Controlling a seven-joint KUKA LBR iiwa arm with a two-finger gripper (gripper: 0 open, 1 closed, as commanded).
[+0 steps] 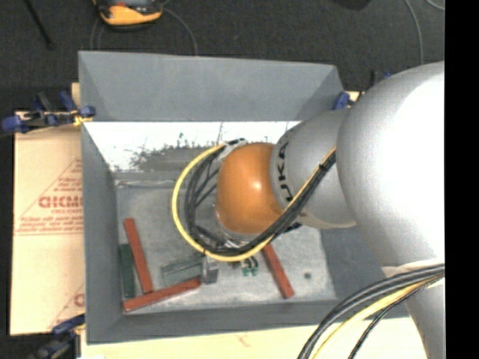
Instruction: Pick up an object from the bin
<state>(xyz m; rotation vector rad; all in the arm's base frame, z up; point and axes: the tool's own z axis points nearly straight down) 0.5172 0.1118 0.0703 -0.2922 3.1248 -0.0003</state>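
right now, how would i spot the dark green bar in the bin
Start at the left wall of the grey bin, toward the near corner. A short dark green bar lies along its foot. The reddish-brown bars beside it are longer.

A robot lab: my picking cell.

My heavy silver arm [389, 163], with its orange wrist cover [243, 185] and looped cables [183, 200], reaches into a plain grey metal bin [97, 223] that stands on tan cardboard on a dark matte floor [247, 21]. Beyond the bin, two orange-and-black handheld units [126, 4] lie on that floor, one at the top edge, with thin leads trailing from them.
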